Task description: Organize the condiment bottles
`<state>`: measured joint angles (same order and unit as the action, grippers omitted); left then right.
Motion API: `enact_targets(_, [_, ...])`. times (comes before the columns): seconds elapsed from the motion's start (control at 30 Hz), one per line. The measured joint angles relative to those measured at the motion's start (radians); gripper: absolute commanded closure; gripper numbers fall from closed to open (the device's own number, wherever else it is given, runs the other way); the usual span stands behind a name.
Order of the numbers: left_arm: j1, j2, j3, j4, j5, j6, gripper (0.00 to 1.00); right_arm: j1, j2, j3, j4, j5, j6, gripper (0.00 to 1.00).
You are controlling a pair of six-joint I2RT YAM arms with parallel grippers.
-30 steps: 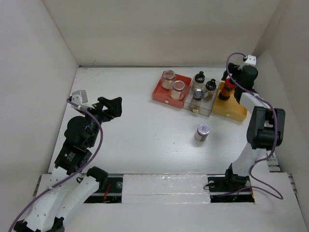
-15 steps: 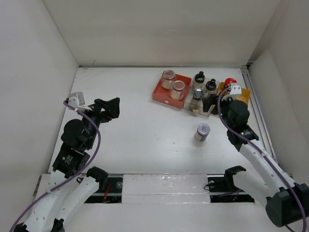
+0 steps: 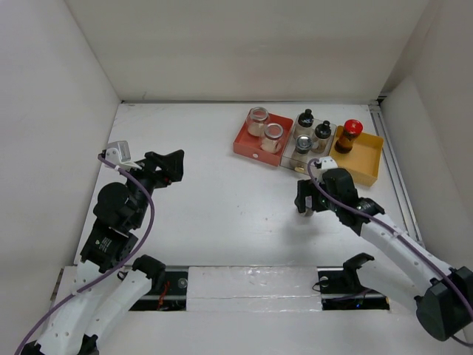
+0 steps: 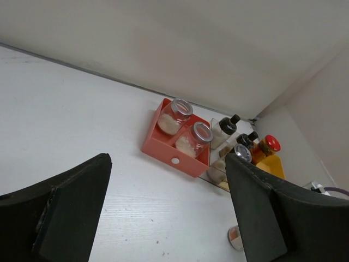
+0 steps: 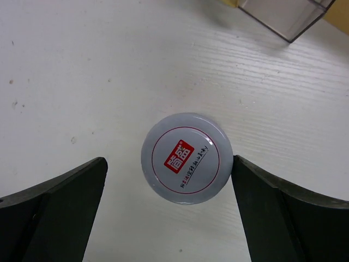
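While upright, silver-lidded jar between right jaws.

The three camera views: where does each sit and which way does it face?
Top view: above and behind the robot, looking down on the table; left hand and right hand show.
Left wrist: on the left arm, facing the red tray; own fingers at bottom.
Right wrist: straight down on a silver-lidded jar between its fingers.
Top and left wrist share the red tray.
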<state>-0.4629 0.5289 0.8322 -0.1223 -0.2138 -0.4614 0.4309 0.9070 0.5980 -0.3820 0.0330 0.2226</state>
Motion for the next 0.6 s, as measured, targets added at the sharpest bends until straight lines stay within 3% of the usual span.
enact_targets(0.13, [0.000,0.000,0.000,0.000,0.000,0.000,0.18,0.036,0.051,-0.001,-0.001,0.019,0.003,0.02])
enact_targets(0.27, [0.000,0.000,0.000,0.001,0.000,0.000,0.18,0.043,0.074,-0.001,0.014,0.083,0.011,0.15])
enact_targets(0.3, [0.000,0.000,0.000,0.002,0.000,0.000,0.18,0.043,0.079,-0.003,0.024,0.101,0.013,0.28])
enact_targets(0.4, [0.000,0.000,0.000,0.003,0.000,0.000,0.18,0.050,0.090,-0.006,0.053,0.156,0.017,0.50])
enact_targets(0.6, [0.000,0.000,0.000,0.003,0.001,0.000,0.17,0.052,0.075,0.027,0.022,0.250,-0.017,0.52])
